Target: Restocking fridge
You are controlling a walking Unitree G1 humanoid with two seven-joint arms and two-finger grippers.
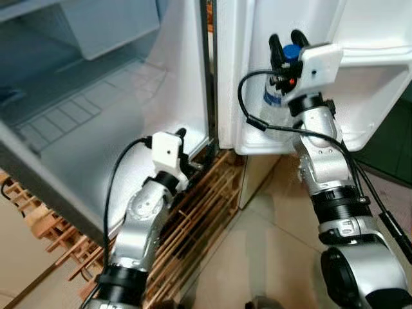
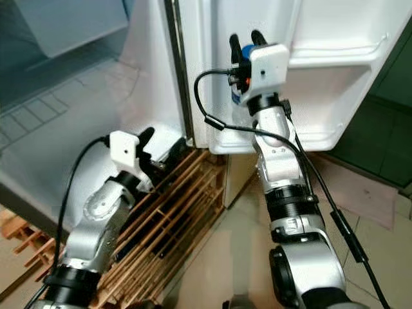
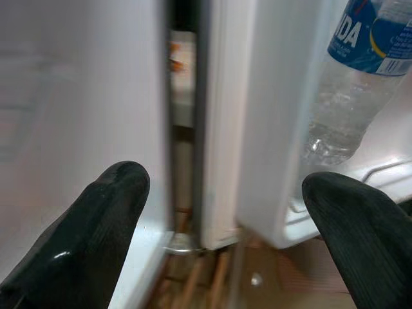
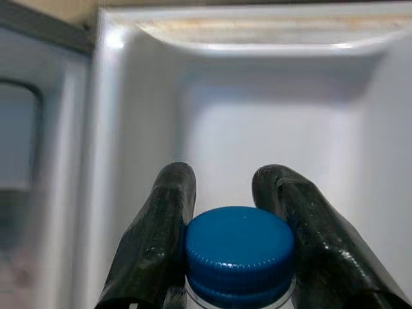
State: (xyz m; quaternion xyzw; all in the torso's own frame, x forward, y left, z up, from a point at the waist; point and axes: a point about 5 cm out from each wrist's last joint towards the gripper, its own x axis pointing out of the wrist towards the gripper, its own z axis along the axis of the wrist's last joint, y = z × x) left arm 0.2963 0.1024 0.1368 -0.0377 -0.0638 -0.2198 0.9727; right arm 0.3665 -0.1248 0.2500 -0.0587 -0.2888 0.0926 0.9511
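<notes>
Right gripper point(image 4: 225, 212) clamps tight on the water bottle point(image 1: 278, 96) at its blue cap point(image 4: 239, 254), bottle upright in the fridge door shelf point(image 1: 360, 138). Left gripper point(image 3: 222, 225) hangs wide open, touching nothing, near the door's hinge edge.

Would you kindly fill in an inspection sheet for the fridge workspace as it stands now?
Surface: fridge door shelf, white, bare beside the bottle.
Job's things: water bottle, blue cap, upright in the door shelf.
Clutter: nothing seen.
Grippers: right claw shut on the bottle's cap; left claw open, low by the door hinge gap.
Cables: black cable loops from the right wrist.
Surroundings: wooden rack under the fridge; tiled floor.
</notes>
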